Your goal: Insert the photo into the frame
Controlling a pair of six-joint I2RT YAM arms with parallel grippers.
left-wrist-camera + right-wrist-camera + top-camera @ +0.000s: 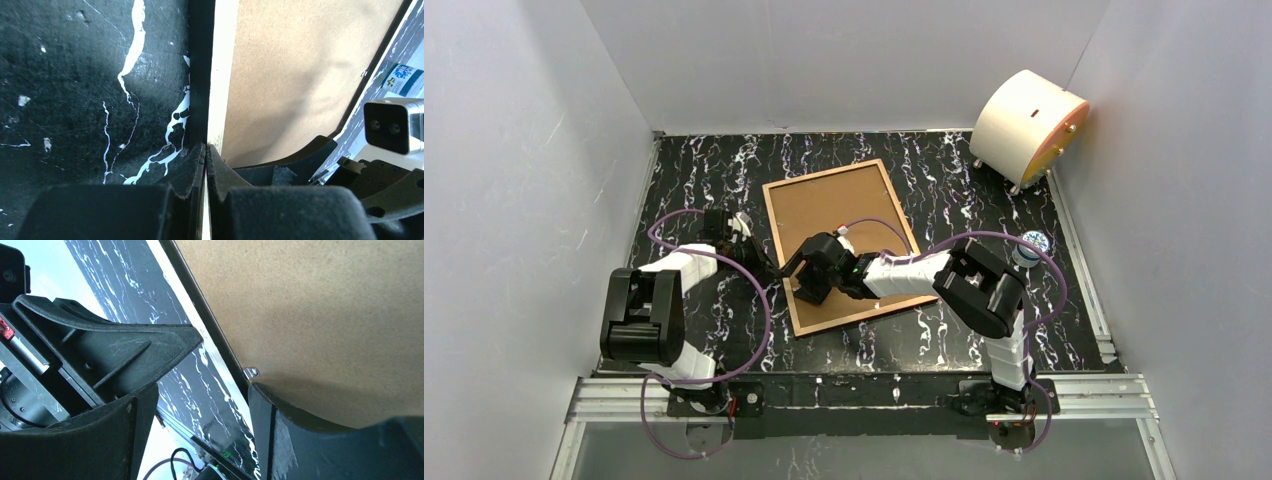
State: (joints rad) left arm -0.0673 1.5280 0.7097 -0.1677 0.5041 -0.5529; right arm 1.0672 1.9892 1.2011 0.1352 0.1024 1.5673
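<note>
The frame lies flat on the black marbled table, its brown backing board facing up. The photo is hidden. My left gripper is at the frame's left edge. In the left wrist view it is shut, tips together against the pale rim, with a thin white sliver in the slit. My right gripper is over the frame's near-left part. In the right wrist view it is open and straddles the frame edge, one finger over the board.
A small metal tab sits on the frame edge by my right finger. A white drum-shaped object stands at the back right. A small white-and-blue item lies right of the frame. White walls enclose the table.
</note>
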